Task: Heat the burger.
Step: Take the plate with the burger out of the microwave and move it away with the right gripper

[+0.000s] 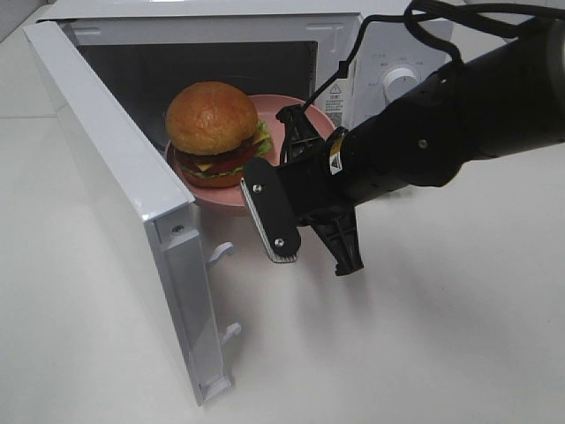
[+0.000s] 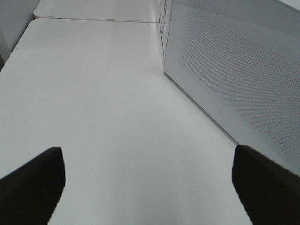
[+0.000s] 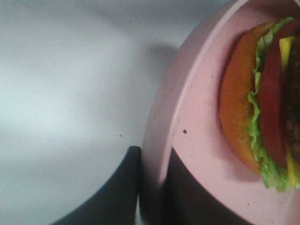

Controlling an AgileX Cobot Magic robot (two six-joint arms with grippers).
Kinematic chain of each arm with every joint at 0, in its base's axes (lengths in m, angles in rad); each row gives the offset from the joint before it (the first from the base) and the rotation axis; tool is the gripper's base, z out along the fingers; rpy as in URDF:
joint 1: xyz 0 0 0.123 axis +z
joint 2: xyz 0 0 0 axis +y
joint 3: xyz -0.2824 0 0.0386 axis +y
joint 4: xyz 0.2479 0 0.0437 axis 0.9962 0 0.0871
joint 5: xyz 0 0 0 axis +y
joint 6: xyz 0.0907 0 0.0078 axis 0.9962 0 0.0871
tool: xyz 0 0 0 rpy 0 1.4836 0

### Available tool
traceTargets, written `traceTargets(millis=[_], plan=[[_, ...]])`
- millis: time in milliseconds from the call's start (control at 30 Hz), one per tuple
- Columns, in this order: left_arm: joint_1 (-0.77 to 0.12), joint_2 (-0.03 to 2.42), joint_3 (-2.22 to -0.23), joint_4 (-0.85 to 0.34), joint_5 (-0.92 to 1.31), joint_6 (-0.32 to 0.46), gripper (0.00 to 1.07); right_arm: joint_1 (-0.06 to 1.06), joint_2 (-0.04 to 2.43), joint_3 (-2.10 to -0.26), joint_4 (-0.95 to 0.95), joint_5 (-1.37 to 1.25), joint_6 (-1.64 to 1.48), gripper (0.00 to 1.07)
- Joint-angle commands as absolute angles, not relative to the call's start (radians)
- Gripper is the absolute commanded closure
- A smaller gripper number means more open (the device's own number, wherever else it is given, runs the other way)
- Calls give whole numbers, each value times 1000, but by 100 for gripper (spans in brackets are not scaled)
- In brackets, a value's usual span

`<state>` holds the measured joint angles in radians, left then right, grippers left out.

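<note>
One burger (image 1: 214,132) is present, seated on a pink plate (image 1: 296,108) at the mouth of the open microwave (image 1: 340,53), partly inside the cavity and not yet fully within it. The microwave door (image 1: 132,203) stands swung wide on the side of the oven away from the control knob (image 1: 402,81).

The right gripper (image 3: 152,197) is clamped on the rim of the plate: the right wrist view shows one dark finger on each face of the rim, with the burger lying well inboard of the grip point. The burger itself is not touched. The left gripper (image 2: 150,187) hangs with its fingers spread wide and nothing between them, over bare table (image 2: 103,103) beside the outer face of the microwave door.

Assessment of risk: the plate is held by one edge only, so the weight of the burger acts as a lever on the grip. A tilt or a jolt against the oven floor or the cavity lip could slide the burger across the glazed plate or topple its stacked layers. Releasing before the plate rests flat inside would leave it overhanging, and the door could then strike it on closing.
</note>
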<state>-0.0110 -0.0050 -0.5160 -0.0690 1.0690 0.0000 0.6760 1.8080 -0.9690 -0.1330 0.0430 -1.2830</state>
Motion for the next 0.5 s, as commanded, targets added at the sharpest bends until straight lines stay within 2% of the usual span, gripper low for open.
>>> traceTargets(millis=[33,500], plan=[[-9,-11,-516,-68,1069,0,18,663,1733,-918,-114,-51,-1253,107],[-9,-11,-516,-68,1069,0,18,663,1525,-733,-114,-67,-1252,107]])
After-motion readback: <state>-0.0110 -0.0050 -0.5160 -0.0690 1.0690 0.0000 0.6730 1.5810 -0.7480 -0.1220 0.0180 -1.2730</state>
